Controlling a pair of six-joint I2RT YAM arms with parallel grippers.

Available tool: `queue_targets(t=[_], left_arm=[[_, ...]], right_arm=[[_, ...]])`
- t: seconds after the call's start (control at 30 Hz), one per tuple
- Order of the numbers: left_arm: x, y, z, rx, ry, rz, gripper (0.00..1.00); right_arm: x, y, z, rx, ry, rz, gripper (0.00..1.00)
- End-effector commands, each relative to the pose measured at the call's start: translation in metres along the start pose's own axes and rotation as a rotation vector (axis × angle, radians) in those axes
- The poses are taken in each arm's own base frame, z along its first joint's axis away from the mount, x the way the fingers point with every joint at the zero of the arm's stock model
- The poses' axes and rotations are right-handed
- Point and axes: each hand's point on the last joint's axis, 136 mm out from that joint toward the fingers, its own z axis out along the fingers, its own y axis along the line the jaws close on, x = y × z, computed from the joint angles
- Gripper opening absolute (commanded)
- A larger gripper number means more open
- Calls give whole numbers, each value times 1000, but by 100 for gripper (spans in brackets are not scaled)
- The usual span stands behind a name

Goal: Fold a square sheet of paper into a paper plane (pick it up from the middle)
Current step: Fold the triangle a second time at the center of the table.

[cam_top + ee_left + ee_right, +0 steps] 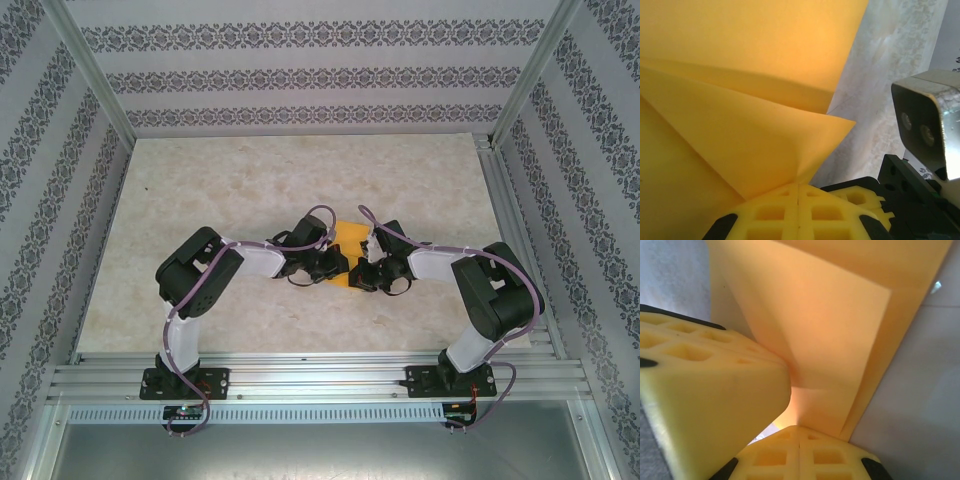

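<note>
- The left gripper (798, 197) is clenched on the square sheet of paper (740, 75); folded layers are seen rising from between its closed fingertips.
- The right gripper (799, 437) is likewise clamped on the same sheet, just beside the left one.
- The sheet is held between the two grippers, near the middle of the table (250, 180).
- A tear is risked if the grippers are drawn apart, since both pinches are placed close together on thin paper.
- A crooked crease is risked if one pinch is allowed to slip, as the layers are not seen lying flush.
- Counted: one sheet, two grippers, one table.
</note>
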Motion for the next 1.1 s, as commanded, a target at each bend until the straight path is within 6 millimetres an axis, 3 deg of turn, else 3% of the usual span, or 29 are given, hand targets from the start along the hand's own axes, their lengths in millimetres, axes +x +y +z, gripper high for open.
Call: queue_targets(t=[0.0, 0.27, 0.63, 1.07], left_arm=[[4, 14, 8, -68, 9, 3, 4], [-9, 35, 9, -157, -49, 51, 4], [-37, 27, -1, -135, -99, 90, 6], [-75, 45, -9, -139, -144, 88, 7]], right_arm=[[13, -31, 5, 112, 21, 53, 2], [19, -38, 3, 146, 36, 51, 2], [30, -47, 0, 195, 67, 45, 0], [25, -43, 0, 179, 62, 43, 0]])
